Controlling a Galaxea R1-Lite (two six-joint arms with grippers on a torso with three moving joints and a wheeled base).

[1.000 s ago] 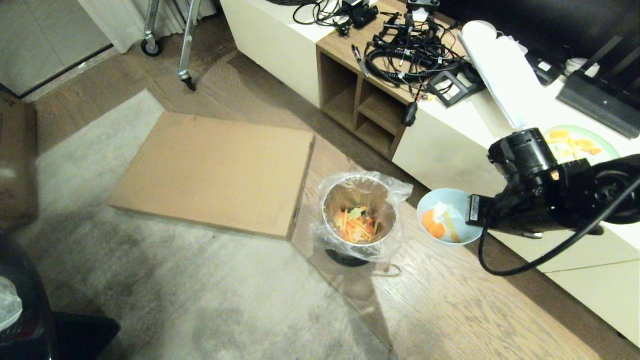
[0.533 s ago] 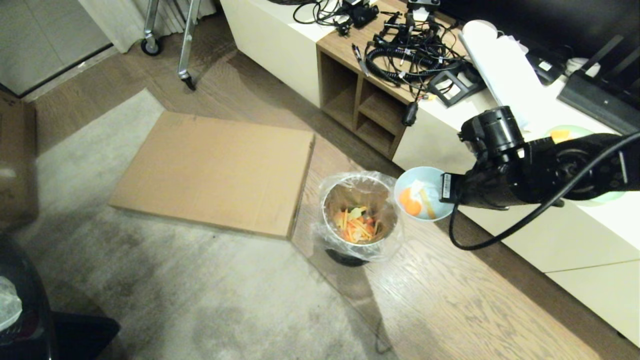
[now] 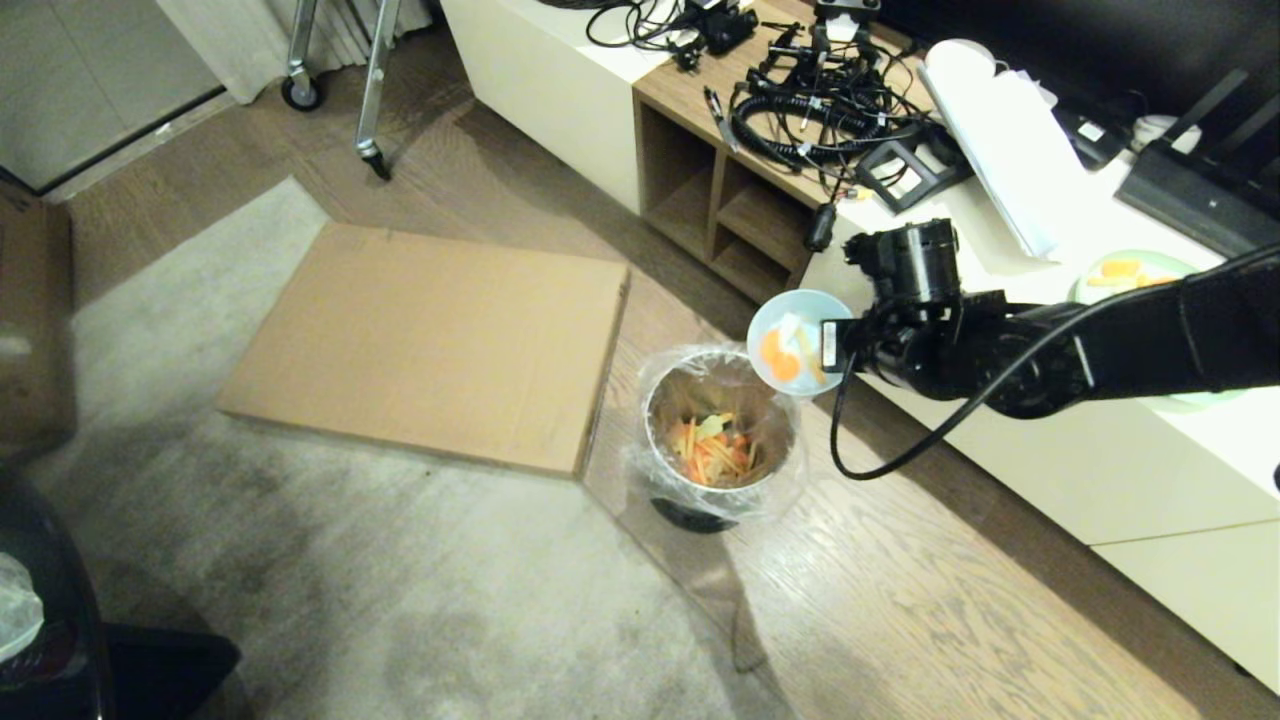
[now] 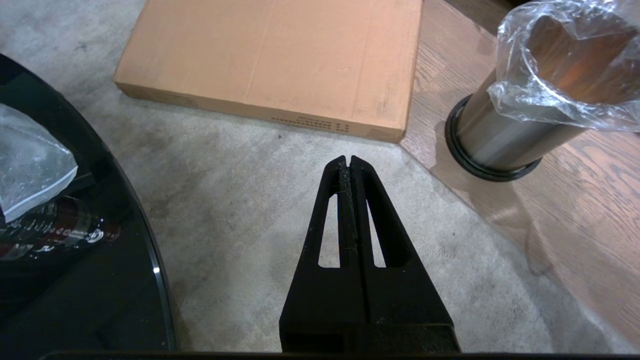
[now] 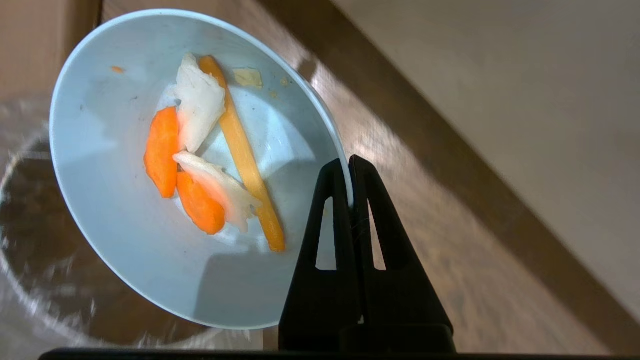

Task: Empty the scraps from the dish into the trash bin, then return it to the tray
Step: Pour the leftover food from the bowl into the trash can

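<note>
R gripper point(image 3: 828, 345) clamped on rim of dish point(image 3: 795, 340), mid-frame right of centre, tilted just above upper-right edge of trash bin point(image 3: 718, 430); scraps point(image 5: 200, 165) inside dish. L gripper point(image 4: 348, 162) pinched closed, empty, over carpet

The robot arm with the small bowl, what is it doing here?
The right hand is shut on the rim of a small round pale blue bowl and holds it tilted beside the top of the small steel bin with a clear plastic liner. Orange and white scraps lie in the bowl, not yet tipped out. The left hand is shut above the carpet.
</note>
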